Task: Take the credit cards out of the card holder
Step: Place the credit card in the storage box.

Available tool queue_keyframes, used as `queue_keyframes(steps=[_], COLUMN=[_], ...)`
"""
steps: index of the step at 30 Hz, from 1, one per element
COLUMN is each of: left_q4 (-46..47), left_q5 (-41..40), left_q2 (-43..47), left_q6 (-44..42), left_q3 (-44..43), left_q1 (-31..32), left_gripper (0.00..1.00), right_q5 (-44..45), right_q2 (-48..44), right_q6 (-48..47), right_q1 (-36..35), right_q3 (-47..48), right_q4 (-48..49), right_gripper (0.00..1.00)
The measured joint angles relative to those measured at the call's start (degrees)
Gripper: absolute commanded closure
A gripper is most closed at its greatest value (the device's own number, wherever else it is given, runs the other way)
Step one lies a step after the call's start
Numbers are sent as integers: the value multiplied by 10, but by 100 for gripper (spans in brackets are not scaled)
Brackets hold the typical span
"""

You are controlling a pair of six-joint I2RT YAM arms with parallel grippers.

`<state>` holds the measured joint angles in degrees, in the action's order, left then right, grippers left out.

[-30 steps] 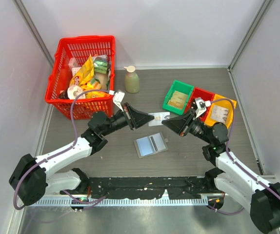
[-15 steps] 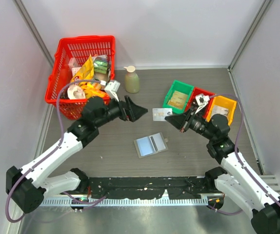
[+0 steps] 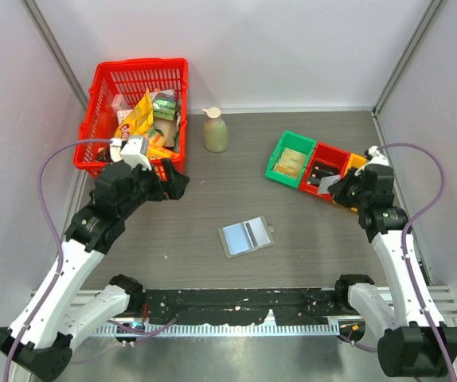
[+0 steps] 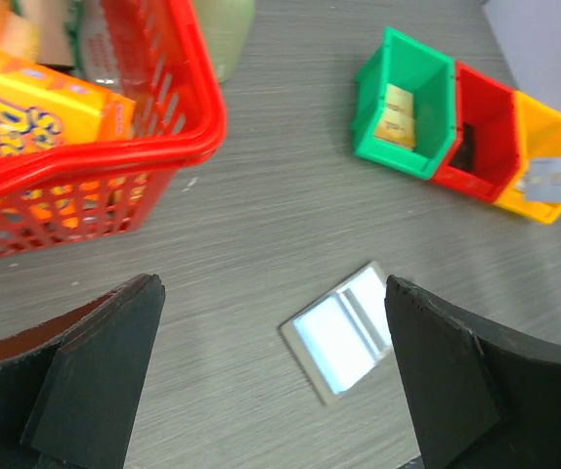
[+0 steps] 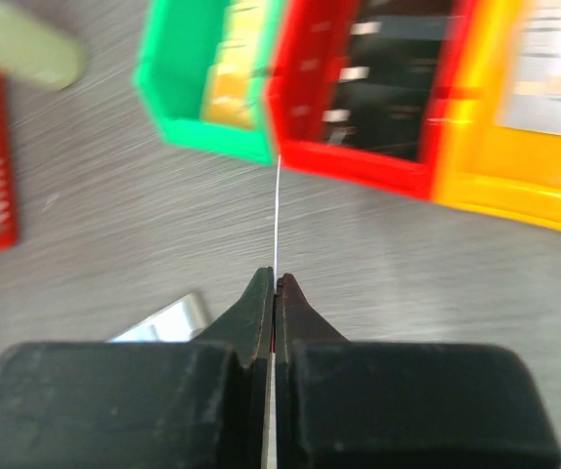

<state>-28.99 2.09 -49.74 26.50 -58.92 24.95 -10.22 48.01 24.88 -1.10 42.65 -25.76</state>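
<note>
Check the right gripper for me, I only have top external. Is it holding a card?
Observer: Yes. The right wrist view shows the right gripper shut on a thin card, seen edge-on.
Operator: Where's the card now?
Observer: In the left wrist view it overlaps one end of the yellow bin.
Operator: Left gripper?
Observer: The left wrist view shows the left gripper wide open and empty, with the open holder lying on the table below it.

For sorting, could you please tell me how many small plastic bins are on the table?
3, in a touching row on the right side: a green plastic bin leftmost, a red plastic bin in the middle, a yellow-orange plastic bin rightmost. None seems hidden.
</note>
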Motion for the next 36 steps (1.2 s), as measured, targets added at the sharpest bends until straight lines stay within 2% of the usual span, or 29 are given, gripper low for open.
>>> queue_keyframes(steps=[6,11,14,19,27,34,36], left_q4=[-21,-39,-46,-47,-47,-41,-38], left_q5=[-103,-156,-186,-212,-223,-220,-216], left_q2=[74,90,94,106,110,132,136], left_q6=[-44,-60,-65,-73,-75,-77,-78], left_q3=[64,100,105,105,105,119,122], left_q1=[40,63,71,76,77,77,77], left_gripper=[0,0,0,0,0,0,0], right_q5=[114,152,136,41,-84,-116,-114], right_q2=[43,90,131,194,292,358,364], right_q6=[-36,-59,-68,-64,-45,-26,-24], right_q1=[78,123,167,231,250,274,276], right_q3=[54,77,76,56,40,40,41], right_q4=[-54,-47,-33,33,130,150,148], right_gripper=[99,99,99,99,98,82,73])
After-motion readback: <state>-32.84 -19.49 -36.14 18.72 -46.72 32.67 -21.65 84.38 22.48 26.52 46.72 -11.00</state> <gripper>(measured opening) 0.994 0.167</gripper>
